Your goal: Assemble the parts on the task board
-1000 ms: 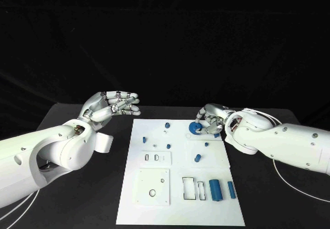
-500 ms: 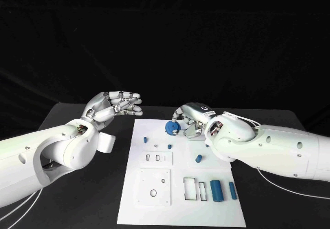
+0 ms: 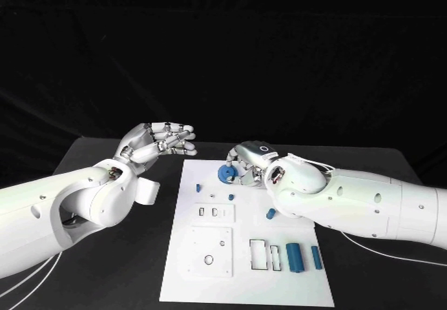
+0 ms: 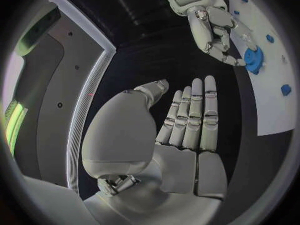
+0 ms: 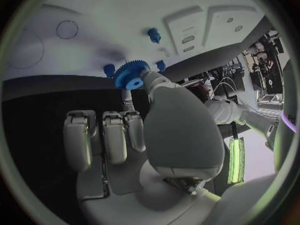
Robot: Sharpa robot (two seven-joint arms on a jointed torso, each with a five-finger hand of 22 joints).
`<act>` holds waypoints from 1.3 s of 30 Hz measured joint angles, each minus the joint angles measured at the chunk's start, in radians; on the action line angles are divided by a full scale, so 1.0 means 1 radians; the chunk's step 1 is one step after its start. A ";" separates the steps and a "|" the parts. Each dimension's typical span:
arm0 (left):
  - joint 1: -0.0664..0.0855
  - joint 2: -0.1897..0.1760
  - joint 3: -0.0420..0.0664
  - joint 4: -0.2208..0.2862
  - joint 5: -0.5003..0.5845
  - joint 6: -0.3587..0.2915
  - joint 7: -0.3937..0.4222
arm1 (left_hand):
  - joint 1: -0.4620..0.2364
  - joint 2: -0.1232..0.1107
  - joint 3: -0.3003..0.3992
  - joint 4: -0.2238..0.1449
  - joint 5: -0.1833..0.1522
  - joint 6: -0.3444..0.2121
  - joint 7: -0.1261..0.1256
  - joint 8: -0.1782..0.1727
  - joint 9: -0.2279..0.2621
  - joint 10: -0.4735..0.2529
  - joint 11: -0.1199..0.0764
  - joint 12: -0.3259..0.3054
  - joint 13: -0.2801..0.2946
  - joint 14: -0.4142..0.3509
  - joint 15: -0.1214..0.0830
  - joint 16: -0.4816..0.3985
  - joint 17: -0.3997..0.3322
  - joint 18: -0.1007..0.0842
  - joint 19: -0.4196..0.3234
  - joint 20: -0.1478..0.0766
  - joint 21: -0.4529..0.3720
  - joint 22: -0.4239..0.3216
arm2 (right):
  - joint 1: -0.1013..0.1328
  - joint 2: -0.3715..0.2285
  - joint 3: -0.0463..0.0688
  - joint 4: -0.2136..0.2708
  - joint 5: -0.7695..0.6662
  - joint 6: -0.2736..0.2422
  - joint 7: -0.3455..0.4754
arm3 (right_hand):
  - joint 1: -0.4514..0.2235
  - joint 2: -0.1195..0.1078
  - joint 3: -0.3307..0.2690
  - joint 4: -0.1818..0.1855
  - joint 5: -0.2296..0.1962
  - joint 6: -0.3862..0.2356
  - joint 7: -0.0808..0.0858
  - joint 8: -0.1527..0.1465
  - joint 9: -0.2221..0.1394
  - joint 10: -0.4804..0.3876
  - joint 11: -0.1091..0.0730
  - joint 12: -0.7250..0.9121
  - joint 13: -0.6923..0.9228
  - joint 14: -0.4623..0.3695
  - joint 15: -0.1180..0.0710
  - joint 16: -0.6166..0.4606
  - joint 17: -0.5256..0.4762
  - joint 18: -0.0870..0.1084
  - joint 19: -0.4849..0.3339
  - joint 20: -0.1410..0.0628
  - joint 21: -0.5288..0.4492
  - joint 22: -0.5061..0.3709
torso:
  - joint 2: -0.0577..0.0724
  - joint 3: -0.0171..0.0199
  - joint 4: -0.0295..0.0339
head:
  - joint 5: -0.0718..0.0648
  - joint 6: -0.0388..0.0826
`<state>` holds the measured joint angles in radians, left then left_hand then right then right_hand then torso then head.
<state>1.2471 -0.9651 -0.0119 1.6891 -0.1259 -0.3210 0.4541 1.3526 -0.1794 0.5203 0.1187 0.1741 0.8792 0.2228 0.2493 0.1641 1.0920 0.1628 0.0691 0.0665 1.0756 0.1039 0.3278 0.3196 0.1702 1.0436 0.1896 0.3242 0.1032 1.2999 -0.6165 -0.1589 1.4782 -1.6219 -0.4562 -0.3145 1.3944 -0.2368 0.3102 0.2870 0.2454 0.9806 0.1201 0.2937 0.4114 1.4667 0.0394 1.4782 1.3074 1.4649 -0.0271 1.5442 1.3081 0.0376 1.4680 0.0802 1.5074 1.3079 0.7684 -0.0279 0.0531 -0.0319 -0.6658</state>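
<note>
The white task board (image 3: pixel 244 284) lies in the middle of the black table. My right hand (image 3: pixel 248 160) reaches over the board's far end and pinches a blue gear (image 3: pixel 227 172) between thumb and a finger, low over the board's far left part. The right wrist view shows the gear (image 5: pixel 131 75) at the fingertips, close to the board, with a small blue peg (image 5: pixel 109 69) right beside it. Whether the gear touches the board I cannot tell. My left hand (image 3: pixel 158 143) hangs raised left of the board, fingers stretched out and holding nothing (image 4: pixel 187 125).
Small blue pegs (image 3: pixel 197 188) (image 3: pixel 230 196) (image 3: pixel 270 214) stand on the board's middle. Two blue cylinders (image 3: pixel 296 257) (image 3: pixel 315 256) lie at its near right, beside rectangular slots (image 3: pixel 263 254). A square plate (image 3: pixel 210 252) sits at the near left.
My right hand has carried the blue gear leftward along the board's far end, from the right side to the left. The left hand has barely moved.
</note>
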 measured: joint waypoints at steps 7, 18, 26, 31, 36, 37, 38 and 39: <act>0.000 0.001 0.000 0.001 0.000 0.001 -0.001 | 0.000 0.000 0.000 0.000 0.000 0.000 0.000 0.000 0.000 0.000 0.000 0.000 0.000 0.000 0.000 0.000 0.000 0.000 0.000 0.000 0.000 0.000 | -0.001 0.028 -0.002 -0.033 -0.010 0.011 -0.015 | 0.000 0.000 0.000 0.000 -0.002 0.000 -0.001 0.004 -0.002 0.000 0.000 0.000 0.000 0.000 0.000 0.000 0.000 0.000 0.000 0.000 0.000 0.000 | -0.001 0.0012 0.0002 | 0.002 -0.005; 0.000 0.002 0.000 0.001 0.000 0.002 -0.002 | 0.000 0.000 0.000 0.000 0.000 0.000 0.000 0.000 0.000 0.000 0.000 0.000 0.000 0.000 0.000 0.000 0.000 0.000 0.000 0.000 0.000 0.000 | -0.006 0.056 -0.004 -0.074 -0.014 0.030 -0.024 | -0.004 -0.004 0.000 0.000 0.001 0.000 -0.001 0.004 -0.001 0.000 0.000 0.000 0.000 0.000 0.000 0.000 0.000 0.000 0.000 0.000 0.000 0.000 | -0.001 0.0029 -0.0012 | 0.001 -0.008; 0.000 0.001 0.000 0.001 0.000 0.004 -0.003 | 0.000 0.000 0.000 -0.006 0.000 0.000 0.000 0.000 0.000 0.000 0.000 0.000 0.000 0.000 0.000 0.000 0.002 0.000 -0.004 0.004 0.000 0.000 | -0.011 0.059 -0.002 -0.072 -0.016 0.030 -0.024 | -0.010 -0.004 0.000 0.000 0.001 0.000 -0.001 0.004 0.001 0.000 0.000 0.000 0.000 0.000 0.000 0.000 0.000 0.000 0.000 0.000 0.000 0.000 | -0.002 0.0031 -0.0006 | 0.002 -0.011; 0.000 0.002 0.000 0.000 0.000 0.005 -0.005 | 0.000 0.000 0.000 -0.006 0.000 0.000 0.000 0.000 0.000 0.000 0.000 0.000 0.000 0.000 0.000 0.000 0.003 0.000 -0.004 0.004 0.000 0.000 | -0.012 0.060 -0.002 -0.071 -0.018 0.030 -0.024 | -0.013 -0.003 0.000 0.000 0.001 -0.001 0.000 0.004 0.001 0.000 0.000 0.000 0.001 0.000 0.000 0.000 0.000 0.000 0.000 0.000 0.000 0.000 | -0.002 0.0030 -0.0012 | 0.005 -0.013; 0.000 0.003 0.000 -0.002 0.000 0.006 -0.006 | 0.000 0.000 0.000 -0.006 0.000 0.000 0.000 0.000 0.000 0.000 0.000 0.000 0.000 0.000 0.000 0.000 0.003 0.000 -0.004 0.004 0.000 0.000 | -0.016 0.059 -0.004 -0.066 -0.021 0.032 -0.024 | -0.013 -0.003 0.000 0.000 0.001 -0.001 0.000 0.004 0.000 0.000 0.000 0.000 0.001 0.000 0.000 0.000 0.000 0.000 0.000 0.000 0.000 0.000 | -0.002 0.0027 -0.0018 | 0.006 -0.014; 0.000 0.003 0.000 -0.003 0.000 0.006 -0.006 | 0.000 0.000 0.000 -0.006 0.000 0.000 0.000 0.000 0.000 0.000 0.000 0.000 0.000 0.000 0.000 0.000 0.003 0.000 -0.004 0.004 0.000 0.000 | -0.019 0.058 -0.005 -0.066 -0.021 0.034 -0.024 | -0.013 -0.003 0.000 0.000 0.001 -0.002 0.001 0.002 -0.001 0.000 0.000 0.000 0.001 0.000 0.000 0.000 0.000 0.000 0.000 0.000 0.000 0.000 | -0.002 0.0026 -0.0018 | 0.006 -0.014; 0.000 0.004 0.000 -0.004 0.000 0.007 -0.006 | 0.000 0.000 0.000 -0.006 0.000 0.000 0.000 0.000 0.000 0.000 0.000 0.000 0.000 0.000 0.000 0.000 0.003 0.000 -0.004 0.004 0.000 0.000 | -0.019 0.057 -0.005 -0.066 -0.022 0.036 -0.025 | -0.013 -0.003 0.000 0.000 0.001 -0.002 0.001 0.001 -0.002 0.000 0.000 0.000 0.001 0.000 0.000 0.000 0.000 0.000 0.000 0.000 0.000 0.000 | -0.002 0.0026 -0.0018 | 0.006 -0.014; 0.000 0.004 0.000 -0.004 0.000 0.007 -0.007 | 0.000 0.000 0.000 -0.006 0.000 0.000 0.000 0.000 0.000 0.000 0.000 0.000 0.000 0.000 0.000 0.000 0.003 0.000 -0.004 0.004 0.000 0.000 | -0.019 0.056 -0.005 -0.067 -0.022 0.037 -0.026 | -0.013 -0.003 0.000 0.000 0.001 -0.002 0.001 0.000 -0.002 0.000 0.000 0.000 0.001 0.000 0.000 0.000 0.000 0.000 0.000 0.000 0.000 0.000 | -0.002 0.0026 -0.0018 | 0.005 -0.014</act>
<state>1.2471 -0.9613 -0.0119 1.6850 -0.1259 -0.3142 0.4475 1.3526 -0.1794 0.5203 0.1130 0.1741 0.8792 0.2228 0.2493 0.1641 1.0920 0.1628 0.0691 0.0662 1.0756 0.1039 0.3278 0.3221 0.1702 1.0399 0.1931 0.3242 0.1032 1.2804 -0.5607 -0.1641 1.4116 -1.6442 -0.4195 -0.3405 1.3812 -0.2397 0.3101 0.2870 0.2461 0.9781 0.1209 0.2940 0.4095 1.4666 0.0394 1.4782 1.3080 1.4648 -0.0270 1.5442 1.3077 0.0376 1.4680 0.0803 1.5073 1.3075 0.7669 -0.0253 0.0513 -0.0267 -0.6801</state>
